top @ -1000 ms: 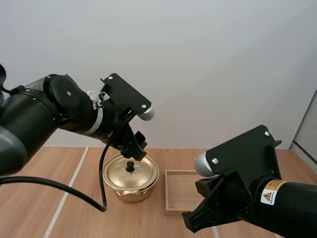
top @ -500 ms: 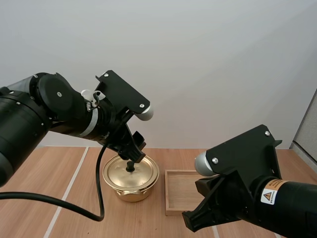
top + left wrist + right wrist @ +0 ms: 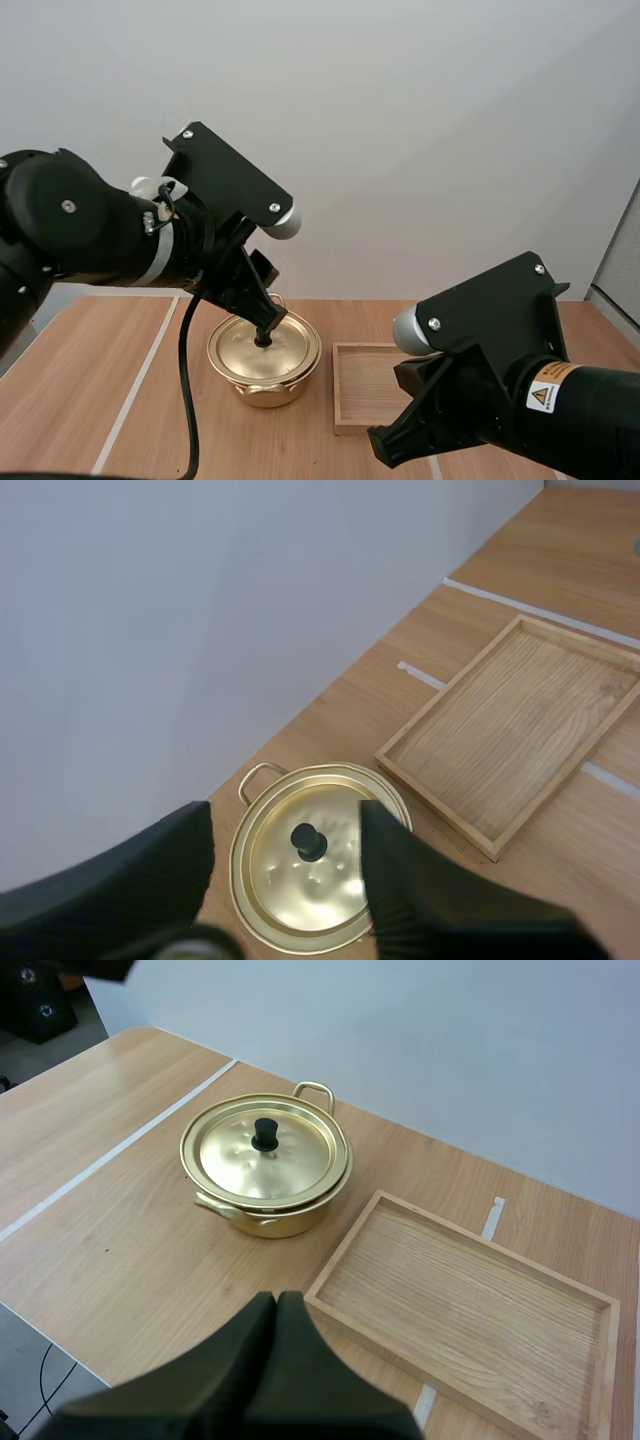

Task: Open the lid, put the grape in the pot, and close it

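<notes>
Left jaws over the lid (image 3: 322, 888)
Your left jaws stand open well above the knob (image 3: 308, 840), lid still on the pot (image 3: 265, 387) beside the tray (image 3: 470, 1300); right jaws closed together. Pinching cannot begin yet.

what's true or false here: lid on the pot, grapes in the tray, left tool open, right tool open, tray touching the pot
The lid sits on the pot: true.
Grapes lie in the wooden tray: false, nothing lies in it.
The left tool is open over the lid: true.
The right tool is open: false, its fingers lie together, shut on nothing.
The wooden tray touches the pot: false, bare table shows between them.
</notes>
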### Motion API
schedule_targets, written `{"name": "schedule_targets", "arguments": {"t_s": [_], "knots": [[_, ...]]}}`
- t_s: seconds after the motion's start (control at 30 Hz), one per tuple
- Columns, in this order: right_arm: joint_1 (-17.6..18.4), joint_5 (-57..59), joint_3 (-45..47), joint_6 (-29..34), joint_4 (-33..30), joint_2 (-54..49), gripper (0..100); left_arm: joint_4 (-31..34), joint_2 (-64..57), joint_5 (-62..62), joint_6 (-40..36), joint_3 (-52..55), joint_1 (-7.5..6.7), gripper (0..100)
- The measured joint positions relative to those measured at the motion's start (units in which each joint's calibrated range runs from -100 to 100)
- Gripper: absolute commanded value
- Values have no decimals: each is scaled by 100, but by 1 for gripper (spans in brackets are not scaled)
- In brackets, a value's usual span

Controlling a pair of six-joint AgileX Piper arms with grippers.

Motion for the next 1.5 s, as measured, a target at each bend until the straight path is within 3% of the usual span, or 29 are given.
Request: {"name": "schedule_targets", "arguments": {"t_s": [0.2,0.67,0.97,1.13,1.3,1.5], "knots": [[0,0,0,0,0,0,0,321,-1062,2,-363,0,0,0],[0,-72,0,0,10,0,0,344,-2746,-451,-1390,525,0,0],[-192,-1488,0,570,0,0,0,353,-4092,-2519,-2336,2228,0,0],[-417,-2416,146,602,0,-160,0,353,-4424,-2878,-2522,2647,0,0],[-762,-4174,865,634,-12,-1014,0,353,-4701,-3239,-2543,2892,0,0],[-810,-5687,1431,634,-60,-1938,0,378,-4865,-3753,-2543,2904,0,0]]}}
